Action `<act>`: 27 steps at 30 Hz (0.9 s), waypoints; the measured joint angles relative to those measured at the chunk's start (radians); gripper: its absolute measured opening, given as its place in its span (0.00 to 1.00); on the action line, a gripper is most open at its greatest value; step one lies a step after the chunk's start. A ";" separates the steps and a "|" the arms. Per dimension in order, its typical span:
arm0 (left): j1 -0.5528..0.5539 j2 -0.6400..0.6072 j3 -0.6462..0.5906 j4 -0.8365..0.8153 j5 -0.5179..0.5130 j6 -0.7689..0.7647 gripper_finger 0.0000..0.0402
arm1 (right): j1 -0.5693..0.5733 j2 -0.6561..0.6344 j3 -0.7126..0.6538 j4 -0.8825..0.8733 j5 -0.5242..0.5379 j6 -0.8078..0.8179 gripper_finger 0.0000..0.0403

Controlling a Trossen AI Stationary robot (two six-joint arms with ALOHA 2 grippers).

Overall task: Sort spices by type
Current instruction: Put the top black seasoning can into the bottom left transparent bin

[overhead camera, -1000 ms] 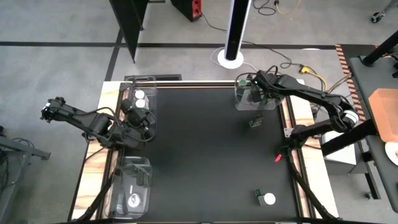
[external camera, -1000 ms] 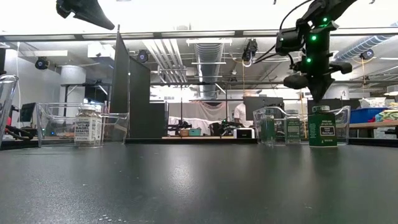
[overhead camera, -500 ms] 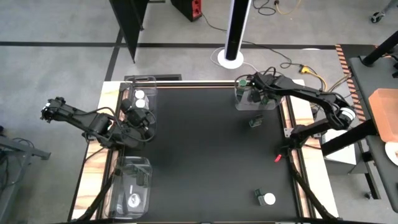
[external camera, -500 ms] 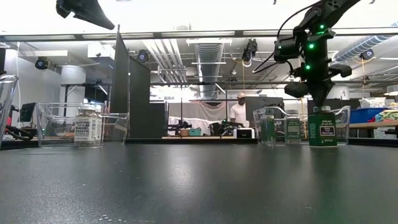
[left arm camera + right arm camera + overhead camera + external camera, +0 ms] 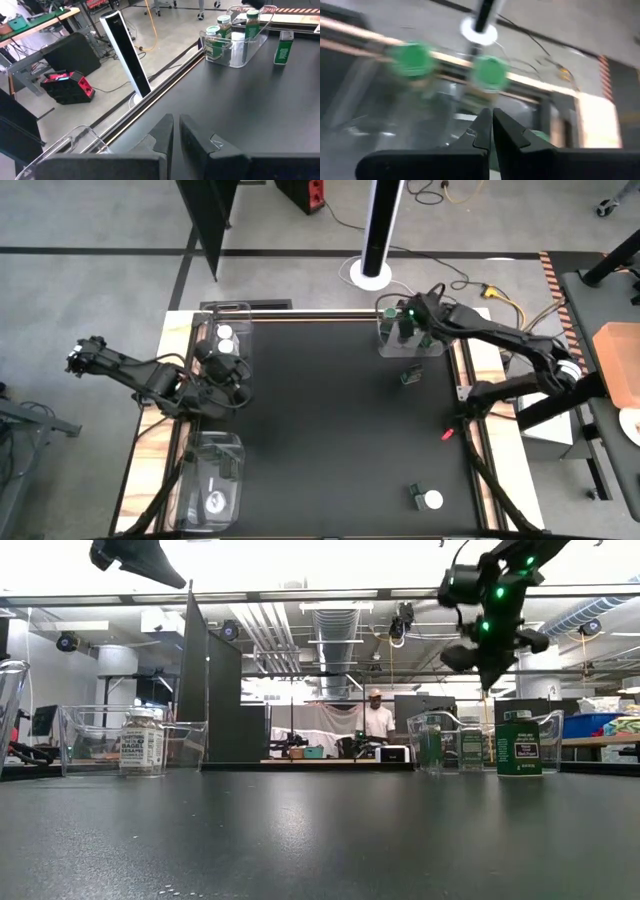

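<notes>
R gripper (image 5: pixel 403 320) closed, empty, raised over the clear tray (image 5: pixel 440 351) at the far right corner of the black table (image 5: pixel 330 430); its own wrist view shows the fingers (image 5: pixel 482 131) pinched together w/ two green lids right under/ahead of them, blurred. Low view has it (image 5: pixel 487 680) hanging clear above the tray, touching nothing. In that tray: green-lid jars (image 5: pixel 217 44), standing upright. Just outside the tray on its near side, one green jar (image 5: pixel 410 375) stands alone on the table (image 5: pixel 519 747). Further off, near the table's near right corner, a white-lid jar (image 5: pixel 427 499) stands upright; a small red item (image 5: pixel 446 434) sits by the right edge between the two. L gripper (image 5: pixel 232 376) closed too, holding nothing, at the table's left edge; fingers (image 5: pixel 162 134) nearly touching in its wrist view. Right beside it, on the far side, a second clear tray (image 5: pixel 243 332) w/ white-lid jars (image 5: pixel 225 337). On its near side, a third clear tray (image 5: pixel 236 445) w/ a white-lid jar (image 5: pixel 215 502) standing inside. A person (image 5: pixel 376 723) stands in the room well beyond the table.
</notes>
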 joint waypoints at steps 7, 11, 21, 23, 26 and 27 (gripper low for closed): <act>0.000 0.033 0.000 0.003 0.004 0.000 0.04 | 0.257 -0.078 -0.043 0.147 -0.030 -0.067 0.02; 0.000 0.065 0.001 0.039 0.007 -0.001 0.04 | 0.423 -0.075 -0.043 0.176 -0.030 -0.059 0.02; 0.000 0.169 0.001 0.062 0.086 -0.045 0.04 | 0.784 -0.061 -0.043 0.132 -0.188 0.019 0.02; 0.000 0.188 0.001 0.061 0.082 -0.069 0.04 | 0.826 -0.061 -0.042 0.071 -0.191 0.110 0.02; 0.000 0.214 0.007 0.061 0.078 -0.076 0.04 | 0.856 -0.061 -0.042 -0.060 -0.191 0.236 0.02; 0.000 0.220 0.011 0.061 0.078 -0.066 0.04 | 0.859 -0.061 -0.042 -0.111 -0.191 0.275 0.02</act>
